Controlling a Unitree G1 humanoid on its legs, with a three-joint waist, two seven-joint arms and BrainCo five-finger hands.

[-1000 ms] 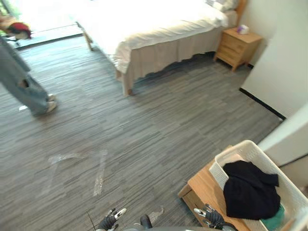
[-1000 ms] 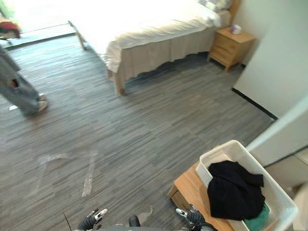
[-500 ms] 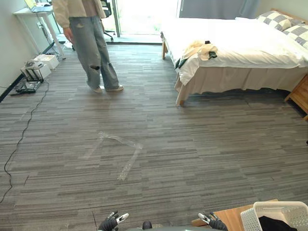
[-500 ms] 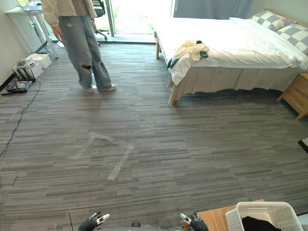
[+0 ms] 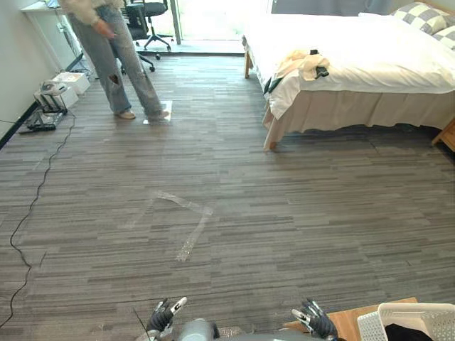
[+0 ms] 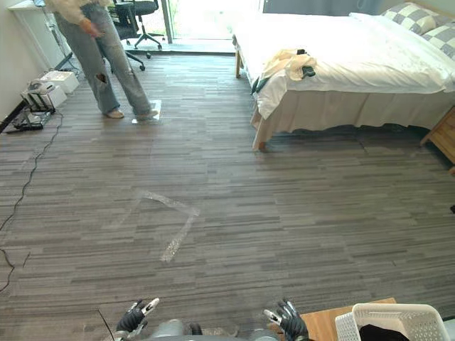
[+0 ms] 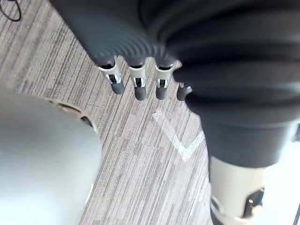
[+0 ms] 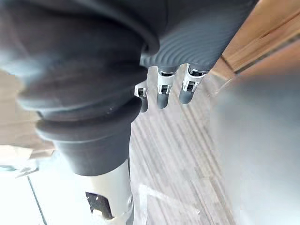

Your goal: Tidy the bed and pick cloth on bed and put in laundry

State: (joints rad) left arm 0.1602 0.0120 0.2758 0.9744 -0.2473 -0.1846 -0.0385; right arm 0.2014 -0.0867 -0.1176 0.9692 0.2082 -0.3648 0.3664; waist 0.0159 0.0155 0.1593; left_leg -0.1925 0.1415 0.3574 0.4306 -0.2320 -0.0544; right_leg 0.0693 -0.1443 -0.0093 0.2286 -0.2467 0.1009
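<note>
A cream and dark green cloth (image 5: pixel 302 65) lies bunched on the near corner of the white bed (image 5: pixel 370 57), far ahead to the right. The white laundry basket (image 5: pixel 416 318) stands at the lower right on a low wooden stand (image 5: pixel 346 323), with a dark cloth (image 6: pixel 380 333) inside it. My left hand (image 5: pixel 162 316) and right hand (image 5: pixel 313 322) hang low at the bottom of the eye views, far from the bed. Both are open with relaxed fingers (image 7: pixel 136 84) and hold nothing; the right hand's fingers (image 8: pixel 161 91) hang above the floor beside the wooden stand.
A person (image 5: pixel 117 57) in jeans stands at the far left beside an office chair (image 5: pixel 138 18). White devices (image 5: pixel 60 89) and a cable (image 5: pixel 35 192) lie along the left wall. Tape marks (image 5: pixel 181 220) cross the wide grey floor. A wooden nightstand (image 5: pixel 448 131) sits at the right edge.
The camera has swung from the basket and bed corner to face the room and bed. The person has stepped farther back and to the left. Both hands stay low and open.
</note>
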